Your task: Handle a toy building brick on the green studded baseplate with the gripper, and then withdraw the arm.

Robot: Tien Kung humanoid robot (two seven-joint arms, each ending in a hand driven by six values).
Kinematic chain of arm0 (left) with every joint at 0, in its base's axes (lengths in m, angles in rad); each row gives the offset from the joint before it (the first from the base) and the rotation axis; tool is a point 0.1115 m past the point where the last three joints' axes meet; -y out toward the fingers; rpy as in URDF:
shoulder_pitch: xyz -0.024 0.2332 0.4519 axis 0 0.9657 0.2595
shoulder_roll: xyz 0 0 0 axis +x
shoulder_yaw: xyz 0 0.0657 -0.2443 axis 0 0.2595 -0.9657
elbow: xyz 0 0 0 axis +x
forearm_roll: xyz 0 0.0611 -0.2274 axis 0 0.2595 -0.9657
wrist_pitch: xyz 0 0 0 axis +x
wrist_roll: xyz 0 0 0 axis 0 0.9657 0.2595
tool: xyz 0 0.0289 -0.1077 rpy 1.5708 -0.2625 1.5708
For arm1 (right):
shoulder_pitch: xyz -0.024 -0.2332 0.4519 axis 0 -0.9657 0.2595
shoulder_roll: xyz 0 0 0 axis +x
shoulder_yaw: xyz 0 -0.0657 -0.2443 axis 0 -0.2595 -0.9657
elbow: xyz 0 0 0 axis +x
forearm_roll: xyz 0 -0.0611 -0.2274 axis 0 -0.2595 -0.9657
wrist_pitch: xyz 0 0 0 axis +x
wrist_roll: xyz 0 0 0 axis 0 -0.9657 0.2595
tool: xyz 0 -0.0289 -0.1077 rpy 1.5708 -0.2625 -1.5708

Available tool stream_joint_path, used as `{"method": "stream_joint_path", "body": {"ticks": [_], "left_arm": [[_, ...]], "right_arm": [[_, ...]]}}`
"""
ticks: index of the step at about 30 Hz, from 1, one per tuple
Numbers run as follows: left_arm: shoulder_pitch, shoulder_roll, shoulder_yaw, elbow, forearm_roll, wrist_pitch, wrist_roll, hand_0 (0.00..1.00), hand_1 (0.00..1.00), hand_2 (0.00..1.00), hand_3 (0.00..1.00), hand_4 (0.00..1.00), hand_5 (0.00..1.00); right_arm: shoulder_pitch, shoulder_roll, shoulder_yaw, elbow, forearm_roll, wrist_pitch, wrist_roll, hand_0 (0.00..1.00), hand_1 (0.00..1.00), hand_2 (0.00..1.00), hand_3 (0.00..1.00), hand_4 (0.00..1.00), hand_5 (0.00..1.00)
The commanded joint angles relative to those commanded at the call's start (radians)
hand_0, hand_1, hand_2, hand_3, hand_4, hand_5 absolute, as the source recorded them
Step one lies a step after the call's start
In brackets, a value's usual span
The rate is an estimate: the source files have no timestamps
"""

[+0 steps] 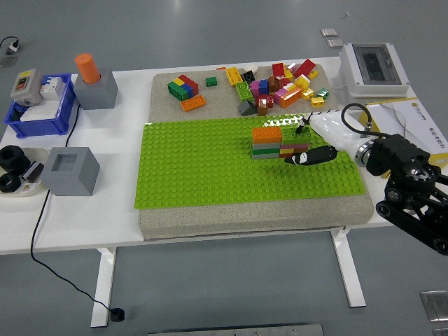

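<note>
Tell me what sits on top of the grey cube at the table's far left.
An orange cylinder stands upright on the grey cube, rising from its top face. Whether its base sits in a socket is hidden.
</note>
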Motion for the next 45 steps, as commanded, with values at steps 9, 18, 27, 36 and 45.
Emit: {"method": "stream_joint_path", "body": {"ticks": [9,18,27,36,45], "left_arm": [[0.011,0.005,0.003,0.000,0.017,-0.006,0.011,0.805,0.820,0.773,0.513,0.592,0.394],[0.023,-0.008,0.009,0.000,0.028,-0.009,0.008,0.805,0.820,0.774,0.471,0.644,0.333],[0.006,-0.022,0.078,0.000,0.039,0.008,0.036,0.804,0.816,0.768,0.453,0.648,0.319],[-0.006,-0.024,0.086,0.000,0.040,0.007,0.043,0.803,0.812,0.759,0.447,0.656,0.283],[-0.009,-0.017,0.065,0.000,0.047,0.004,0.030,0.802,0.812,0.759,0.445,0.661,0.282]], "right_arm": [[-0.211,0.084,0.271,0.165,0.131,-0.171,0.104,0.848,0.843,0.862,0.666,0.954,0.699],[-0.425,0.192,0.477,0.176,0.414,-0.371,0.310,0.748,0.799,0.829,0.703,0.934,0.669],[-0.485,0.265,0.466,0.095,0.743,-0.288,0.542,0.620,0.647,0.707,0.641,0.923,0.673],[-0.491,0.267,0.479,0.068,1.067,-0.236,0.612,0.524,0.546,0.668,0.621,0.926,0.719],[-0.484,0.262,0.447,0.062,1.368,-0.230,0.611,0.510,0.535,0.664,0.619,0.921,0.714]]}}
